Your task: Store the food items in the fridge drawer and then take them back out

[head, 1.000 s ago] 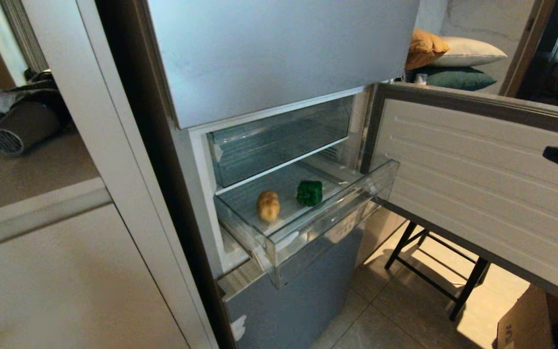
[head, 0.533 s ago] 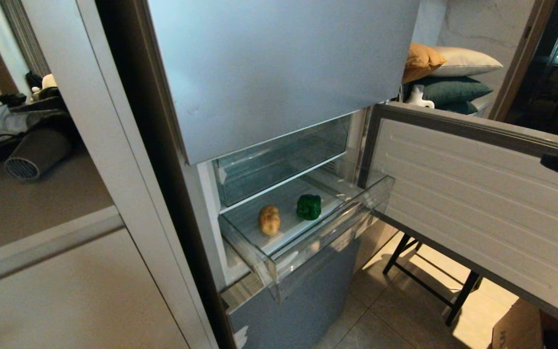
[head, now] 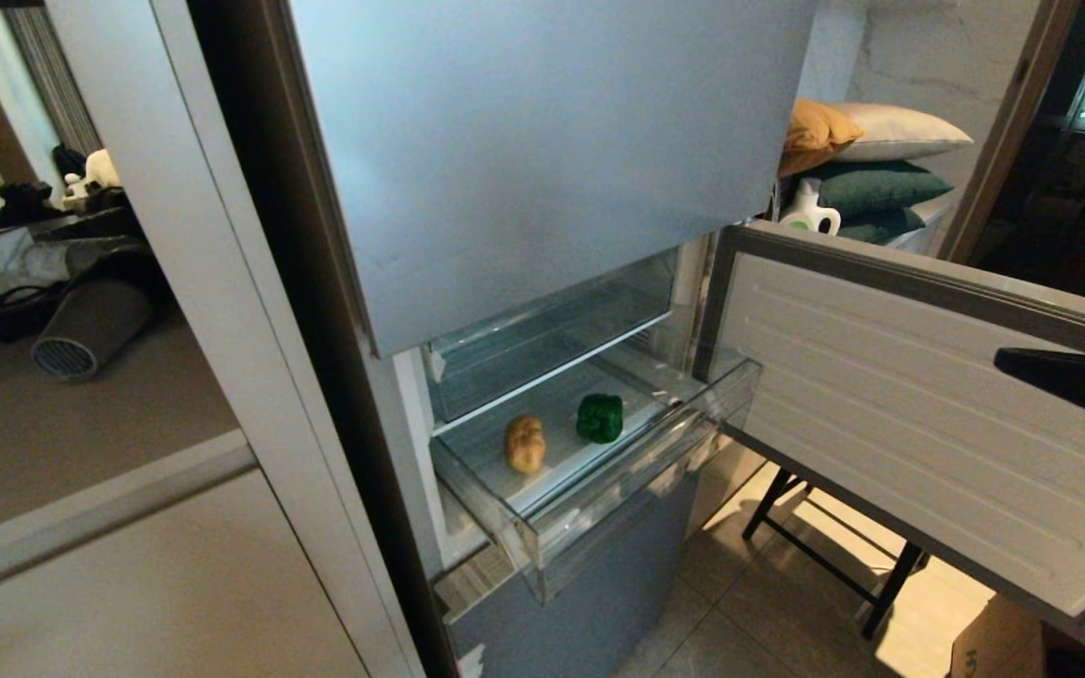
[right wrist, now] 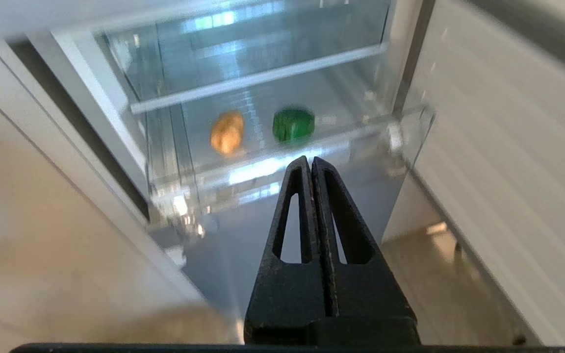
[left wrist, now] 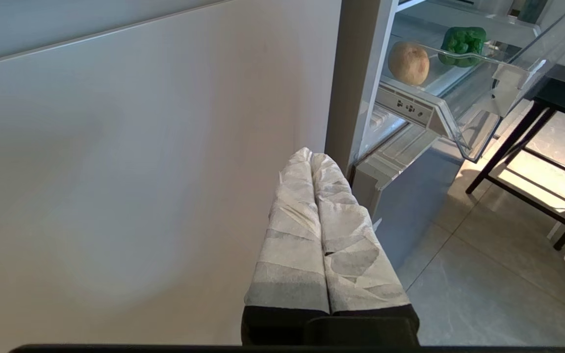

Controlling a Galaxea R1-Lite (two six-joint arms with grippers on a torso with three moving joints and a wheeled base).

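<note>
Fridge drawer, clear plastic w/ thick front lip, stands pulled out from the silver-grey fridge, under a second clear drawer that sits pushed in. Both food items lie on the drawer floor, apart from each other: potato nearer the drawer's left side, green bell pepper slightly further forward, toward the right side. Neither touches the front lip as far as can be seen. Fridge door hangs open on the right, ribbed white inner face up toward the camera. Right gripper is in front of the drawer, not touching it, black fingers pressed together w/ nothing between them; in the head view only a dark bit of that arm shows at the right edge, over the door. Left gripper is low beside the beige cabinet panel, left of the fridge, its white-wrapped fingers closed flat against each other, holding nothing. Black-legged stand on the tiled floor beneath the door. Cushions stacked behind the fridge, w/ a white jug beside them.
</note>
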